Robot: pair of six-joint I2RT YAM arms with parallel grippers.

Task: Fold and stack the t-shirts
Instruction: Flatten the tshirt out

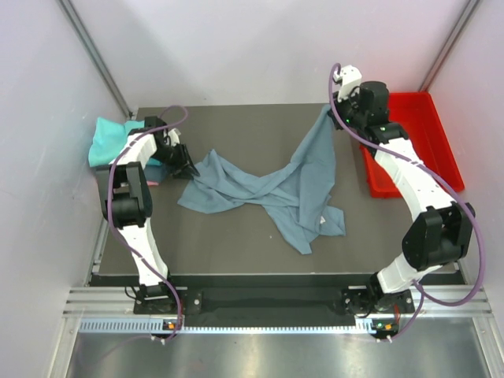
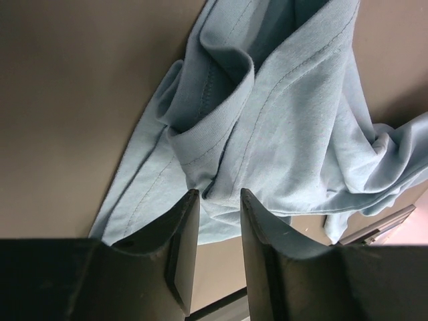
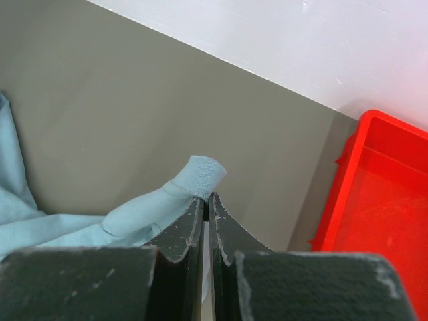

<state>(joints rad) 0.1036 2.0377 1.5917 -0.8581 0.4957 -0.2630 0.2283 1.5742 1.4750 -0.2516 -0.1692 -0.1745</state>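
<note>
A dusty grey-blue t-shirt (image 1: 276, 185) lies crumpled across the middle of the dark table, its small white label (image 1: 322, 221) showing near the front. My right gripper (image 1: 335, 112) is shut on a hem corner of this t-shirt (image 3: 200, 175) and holds it lifted at the far right, so cloth hangs down from it. My left gripper (image 1: 187, 165) is at the shirt's left edge. In the left wrist view its fingers (image 2: 219, 192) stand apart, with a bunched fold of the shirt (image 2: 281, 120) just past the tips and bare table between them. A teal t-shirt (image 1: 104, 140) lies at the far left.
A red plastic tray (image 1: 421, 118) sits at the right edge of the table, close beside my right gripper and also seen in the right wrist view (image 3: 381, 200). A bit of blue cloth (image 1: 154, 171) lies beside the teal one. White walls enclose the table.
</note>
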